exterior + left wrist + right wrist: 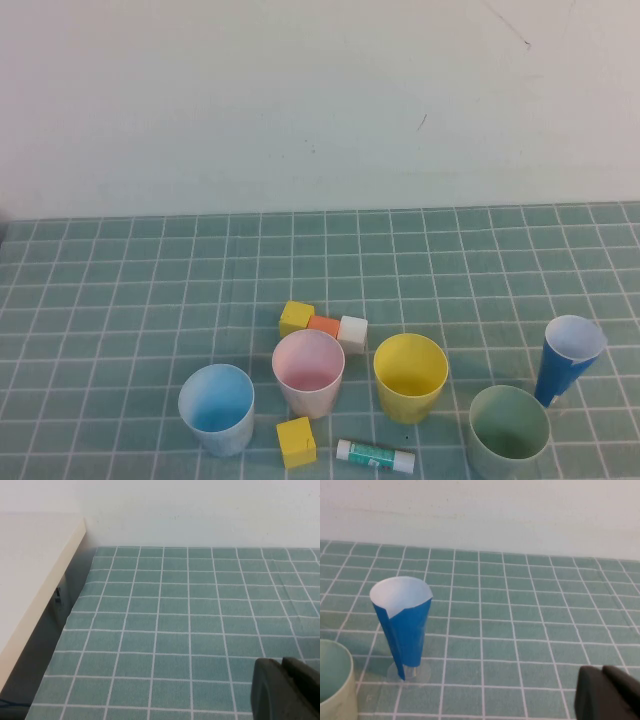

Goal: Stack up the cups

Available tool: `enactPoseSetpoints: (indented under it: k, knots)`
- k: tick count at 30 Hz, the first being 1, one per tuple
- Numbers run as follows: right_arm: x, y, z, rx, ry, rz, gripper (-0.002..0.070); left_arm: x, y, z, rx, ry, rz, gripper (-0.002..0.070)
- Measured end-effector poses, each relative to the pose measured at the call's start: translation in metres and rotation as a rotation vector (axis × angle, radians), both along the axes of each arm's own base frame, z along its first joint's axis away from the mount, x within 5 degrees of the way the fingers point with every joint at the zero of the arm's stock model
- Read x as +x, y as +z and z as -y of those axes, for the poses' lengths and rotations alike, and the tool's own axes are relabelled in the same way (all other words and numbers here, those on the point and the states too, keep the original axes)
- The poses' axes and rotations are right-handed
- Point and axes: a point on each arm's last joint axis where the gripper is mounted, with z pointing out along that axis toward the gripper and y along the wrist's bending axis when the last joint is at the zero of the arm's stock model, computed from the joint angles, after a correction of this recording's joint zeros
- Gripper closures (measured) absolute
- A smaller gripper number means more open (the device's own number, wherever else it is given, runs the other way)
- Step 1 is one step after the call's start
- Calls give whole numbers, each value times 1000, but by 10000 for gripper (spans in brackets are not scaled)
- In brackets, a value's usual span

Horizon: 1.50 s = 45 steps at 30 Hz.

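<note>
Four pastel cups stand upright and apart near the table's front edge: a light blue cup [216, 408] on the left, then a pink cup [308, 372], a yellow cup [410, 376] and a pale green cup [509, 432] on the right. Part of the pale green cup [335, 680] also shows in the right wrist view. Neither arm appears in the high view. My left gripper [282, 661] is shut with nothing in it, over bare mat at the table's left side. My right gripper [602, 669] is also shut and holds nothing, over the mat a few squares from the green cup.
A taller narrow dark-blue cup [568, 358] with a white inside stands right of the green cup. Yellow [296, 318], orange [323, 324] and white [352, 332] blocks lie behind the pink cup. Another yellow block [296, 442] and a glue stick [375, 456] lie in front. A pale ledge [35, 570] borders the mat's left side.
</note>
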Motion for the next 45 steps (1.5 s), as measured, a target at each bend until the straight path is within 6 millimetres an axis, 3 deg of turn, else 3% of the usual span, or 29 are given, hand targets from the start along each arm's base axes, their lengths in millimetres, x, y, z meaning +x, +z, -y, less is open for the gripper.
enactPoseSetpoints:
  k: [45]
  knots:
    - [0,0,0,0,0,0,679,0,0,1,-39,-3,2,677]
